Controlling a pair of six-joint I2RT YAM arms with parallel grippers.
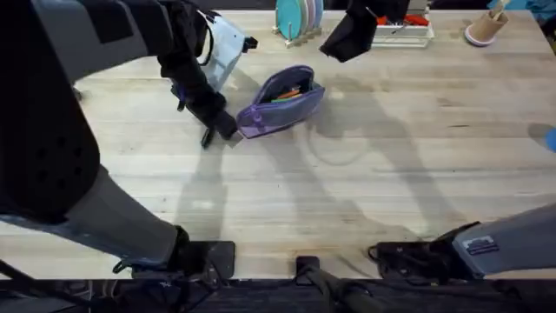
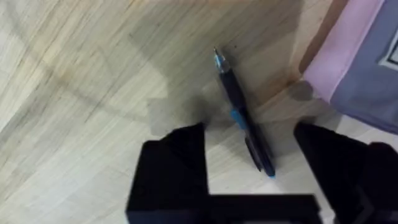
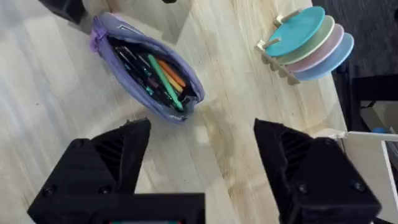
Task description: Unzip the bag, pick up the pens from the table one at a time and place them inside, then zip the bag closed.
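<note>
The lavender bag (image 1: pixel 282 103) lies unzipped on the table (image 1: pixel 391 174), with green, orange and dark pens inside (image 3: pixel 163 81). One black pen with blue accents (image 2: pixel 239 109) lies flat on the wood just off the bag's left end (image 2: pixel 354 68). My left gripper (image 1: pixel 217 129) hangs low over that pen, open, one finger on each side of it (image 2: pixel 249 134), not touching it. My right gripper (image 1: pixel 347 39) is raised high beyond the bag, open and empty (image 3: pixel 202 130), looking down on the bag's open mouth.
A rack of coloured plates (image 1: pixel 300 17) stands at the far edge behind the bag. A white tray with red items (image 1: pixel 408 30) and a cup (image 1: pixel 484 28) sit at the back right. The white piece behind the left gripper is the arm's own camera mount.
</note>
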